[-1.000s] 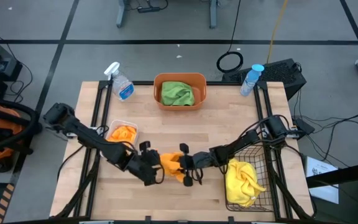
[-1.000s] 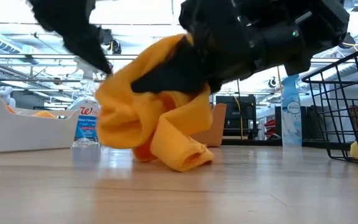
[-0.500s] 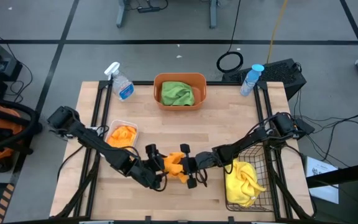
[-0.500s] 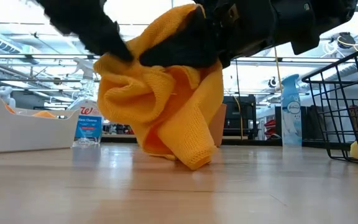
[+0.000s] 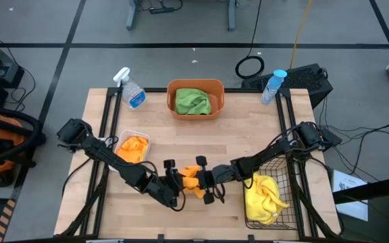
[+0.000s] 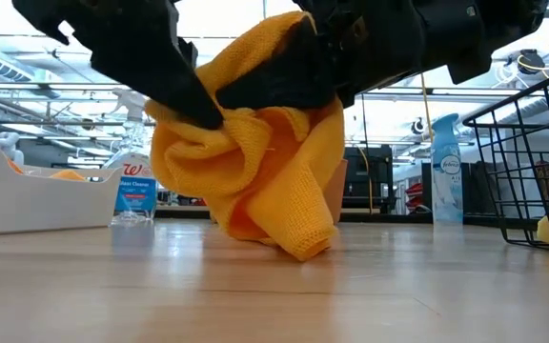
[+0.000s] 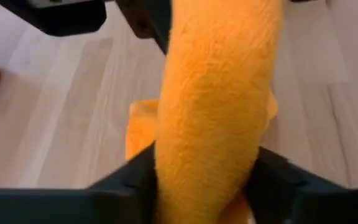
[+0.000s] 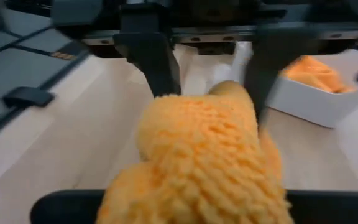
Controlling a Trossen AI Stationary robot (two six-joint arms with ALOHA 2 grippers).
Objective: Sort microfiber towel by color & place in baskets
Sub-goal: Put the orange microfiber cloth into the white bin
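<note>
Last orange towel between my two tools, most sorting done

My right tool (image 5: 203, 180) clenches the orange towel (image 5: 189, 179) just above the bench (image 5: 181, 135), my left tool still closing on it. A green towel (image 5: 193, 101) fills the orange tub (image 5: 194, 86), yellow towel (image 5: 263, 194) the wire basket (image 5: 273, 164), orange cloth (image 5: 134, 145) the white bin (image 5: 121, 138); this towel, I judge, belongs there.

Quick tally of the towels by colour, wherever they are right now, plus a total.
Orange: 2, one in the white bin as orange towel in the bin, one orange towel between the grippers, right gripper holding it, left gripper still closing on it
Green: 1, green towel in the orange tub
Yellow: 1, yellow towel in the black wire basket
Total: 4
</note>
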